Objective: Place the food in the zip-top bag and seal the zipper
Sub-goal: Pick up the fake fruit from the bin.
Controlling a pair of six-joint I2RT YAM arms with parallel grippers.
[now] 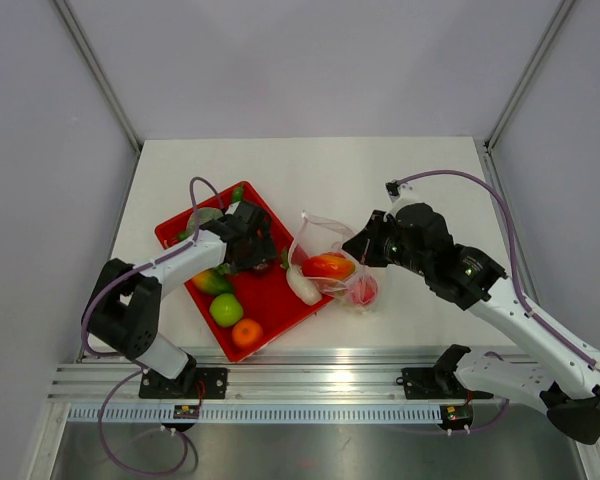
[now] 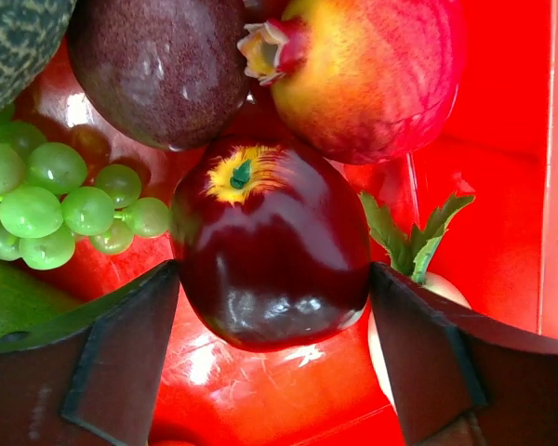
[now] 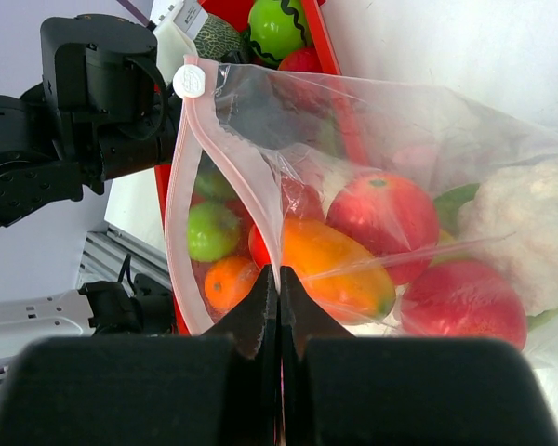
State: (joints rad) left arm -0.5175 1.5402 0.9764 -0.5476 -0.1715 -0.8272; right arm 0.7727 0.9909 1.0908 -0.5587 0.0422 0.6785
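Left wrist view: left end effector, jaws apart, straddles a dark red apple in the red tray. Right wrist view: zip-top bag, containing food, lies right of the tray on the desk; right end effector is clamped on its zipper edge.

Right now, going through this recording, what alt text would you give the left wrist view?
A glossy dark red apple sits on the red tray between the left gripper's spread fingers. Beyond it lie a purple fruit, a red-yellow pomegranate and green grapes; a leafy white vegetable peeks out at right.
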